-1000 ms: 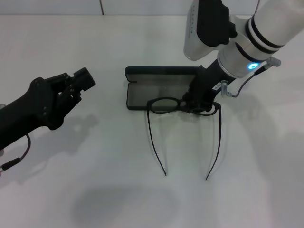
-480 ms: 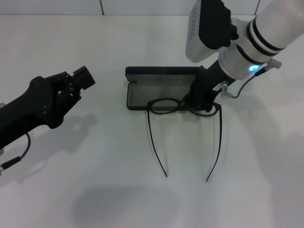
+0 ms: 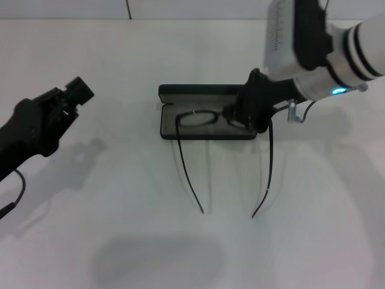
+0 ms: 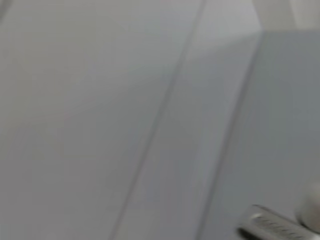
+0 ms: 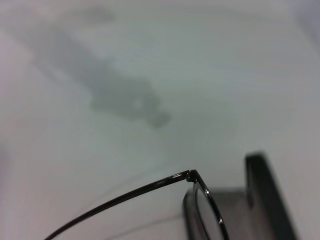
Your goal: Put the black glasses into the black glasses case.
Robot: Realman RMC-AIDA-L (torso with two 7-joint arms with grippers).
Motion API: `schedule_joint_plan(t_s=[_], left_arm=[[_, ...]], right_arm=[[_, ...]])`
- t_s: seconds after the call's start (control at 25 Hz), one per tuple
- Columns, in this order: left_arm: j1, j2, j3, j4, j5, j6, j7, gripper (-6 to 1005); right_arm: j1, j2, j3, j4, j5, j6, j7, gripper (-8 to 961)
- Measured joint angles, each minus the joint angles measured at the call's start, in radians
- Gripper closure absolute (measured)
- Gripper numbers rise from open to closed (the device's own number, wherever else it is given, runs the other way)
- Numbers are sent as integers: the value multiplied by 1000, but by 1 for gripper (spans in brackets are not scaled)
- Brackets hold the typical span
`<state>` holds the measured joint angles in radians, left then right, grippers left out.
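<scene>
The black glasses case [image 3: 204, 90] lies open at the table's middle, grey lining up. My right gripper [image 3: 243, 118] is shut on the right lens side of the black glasses [image 3: 195, 118] and holds their front over the case's tray. The two temple arms are unfolded and stick out past the case's front edge toward me. The right wrist view shows one temple and hinge [image 5: 150, 187] with a corner of the case [image 5: 262, 190] beyond. My left gripper [image 3: 75, 91] hovers far to the left, away from both.
The white table [image 3: 120, 198] shows dark arm shadows at the left and front. A thin cable [image 3: 15, 192] hangs from my left arm. The left wrist view shows only blurred pale surfaces.
My right gripper has carried the glasses back and slightly left, from the case's front edge to over its tray. My left arm has drawn away to the left.
</scene>
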<state>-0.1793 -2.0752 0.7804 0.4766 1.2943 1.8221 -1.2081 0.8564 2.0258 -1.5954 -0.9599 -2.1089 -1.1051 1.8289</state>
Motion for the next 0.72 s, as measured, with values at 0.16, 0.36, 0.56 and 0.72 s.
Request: schedule_joint_plan(t_s=[0.16,0.36,0.56,0.72], left_arm=[[16,-5,-29,-12,4,50,39,893],[-25,-11,-17,-12,9,187,71,934],[-106,-13,96,-13,0,212,77,955],[-179,-15,165,-33,0,212,95,956]], right_arm=[[-126,-1,61,-107,197,6,-91,936],[-271,-5,131,-159,487,-43,-277,935],[-335,-8,194,-118,670,-117,-382,936],[-304,-5,217,-44,682,-151,-398,936]])
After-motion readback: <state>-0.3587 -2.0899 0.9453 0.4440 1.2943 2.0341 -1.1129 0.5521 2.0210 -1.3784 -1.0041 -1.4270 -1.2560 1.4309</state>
